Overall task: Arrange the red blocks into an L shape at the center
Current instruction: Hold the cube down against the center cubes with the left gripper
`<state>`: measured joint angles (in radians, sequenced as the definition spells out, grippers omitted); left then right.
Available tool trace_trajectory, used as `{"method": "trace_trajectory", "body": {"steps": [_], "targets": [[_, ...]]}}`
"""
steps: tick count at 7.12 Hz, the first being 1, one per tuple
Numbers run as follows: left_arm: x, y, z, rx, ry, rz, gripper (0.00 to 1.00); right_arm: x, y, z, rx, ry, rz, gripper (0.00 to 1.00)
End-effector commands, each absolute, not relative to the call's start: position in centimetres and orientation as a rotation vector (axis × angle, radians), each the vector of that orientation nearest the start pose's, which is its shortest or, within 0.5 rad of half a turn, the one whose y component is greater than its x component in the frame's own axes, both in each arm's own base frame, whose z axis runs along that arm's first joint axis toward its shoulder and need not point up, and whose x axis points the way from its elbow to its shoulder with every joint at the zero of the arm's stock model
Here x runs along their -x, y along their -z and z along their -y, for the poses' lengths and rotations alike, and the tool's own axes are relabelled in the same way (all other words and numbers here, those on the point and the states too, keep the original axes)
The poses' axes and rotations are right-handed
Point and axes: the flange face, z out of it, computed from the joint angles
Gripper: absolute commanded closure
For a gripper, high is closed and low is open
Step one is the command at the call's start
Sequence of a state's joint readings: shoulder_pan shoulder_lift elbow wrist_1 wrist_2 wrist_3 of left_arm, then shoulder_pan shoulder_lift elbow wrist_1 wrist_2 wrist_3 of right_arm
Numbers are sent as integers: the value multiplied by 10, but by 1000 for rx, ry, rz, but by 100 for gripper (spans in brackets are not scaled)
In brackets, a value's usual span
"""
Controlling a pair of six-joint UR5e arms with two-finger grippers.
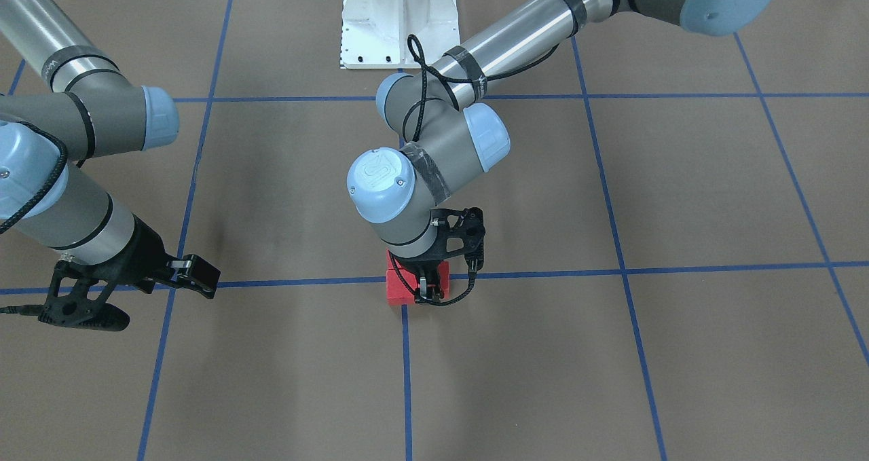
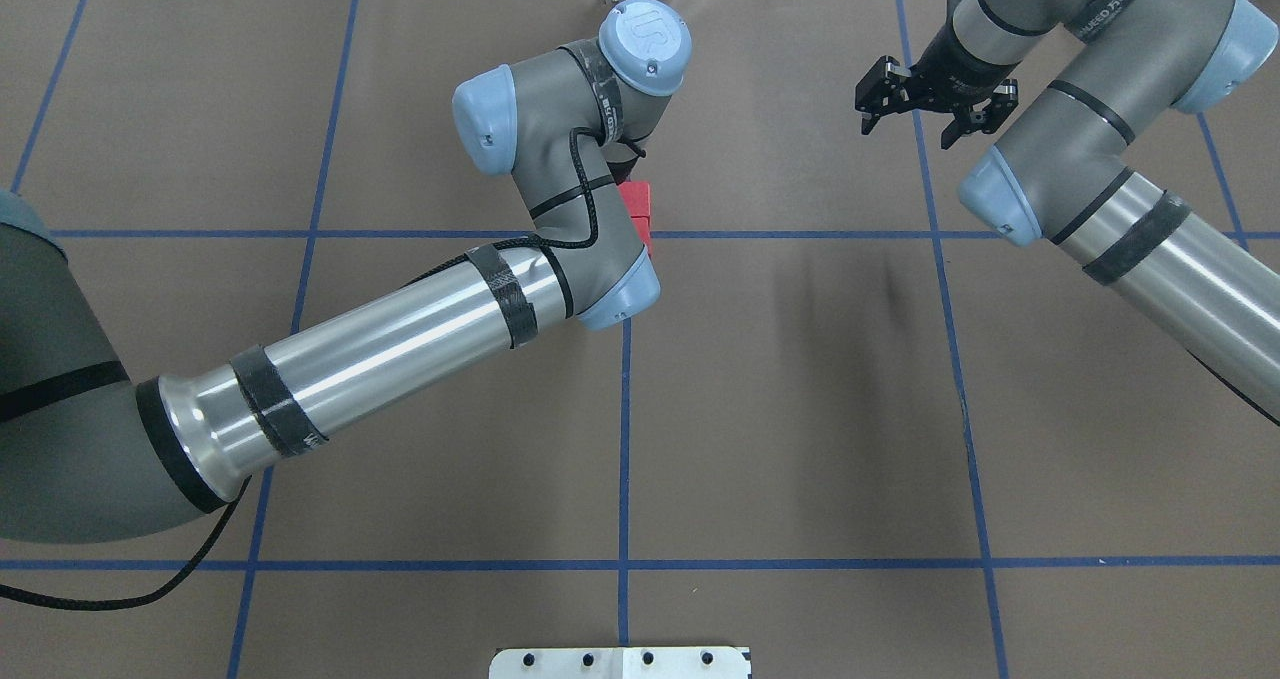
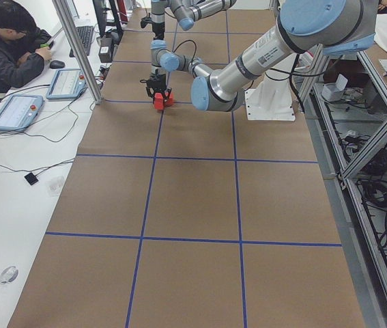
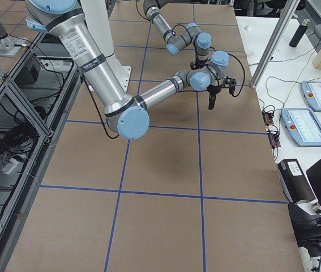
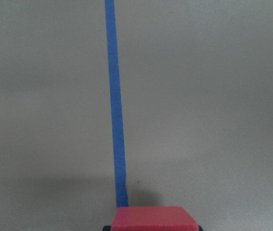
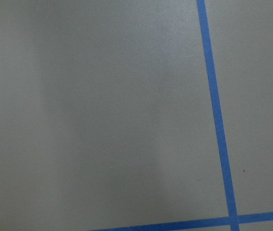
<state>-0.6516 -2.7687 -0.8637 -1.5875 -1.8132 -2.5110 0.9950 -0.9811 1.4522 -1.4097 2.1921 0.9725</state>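
**Red blocks on the center, left gripper clamped on one**

The red blocks [image 1: 402,290] are plain matte red with sharp edges, bunched tight together. With the arm over them I cannot count them or judge their shape. They sit on the center. On my front feed the blue tape lines [image 1: 406,339] run in under them from 3, 6 and 9 o'clock.

The left gripper [image 1: 426,290] points straight down into the cluster, closed on the gripped block [image 5: 155,219]. The front feed shows this, and so does the left wrist feed. There, dark fingertips [image 5: 108,228] press both sides of the block at 6 o'clock, and tape runs off toward 12. Overhead, the left arm [image 2: 400,339] hides all but two red faces.

On the front feed the right gripper [image 1: 200,276] hangs at 9 o'clock of the blocks, well apart. Its jaws are spread.
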Motion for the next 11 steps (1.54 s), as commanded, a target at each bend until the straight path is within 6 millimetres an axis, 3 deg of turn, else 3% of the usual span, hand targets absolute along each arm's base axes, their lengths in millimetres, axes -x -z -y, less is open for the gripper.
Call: {"method": "trace_trajectory", "body": {"steps": [1,3,5,11], "targets": [[-632,-170,616,339,1483,-513,100,326,-347,639,-15,-176,854,1],[-633,-169,615,340,1481,-514,98,326,-348,639,-16,-177,853,1],[-633,-169,614,340,1480,-514,88,326,-349,639,-14,-178,851,1],[-631,-171,617,337,1504,-512,83,326,-348,639,-15,-177,852,1]]}}
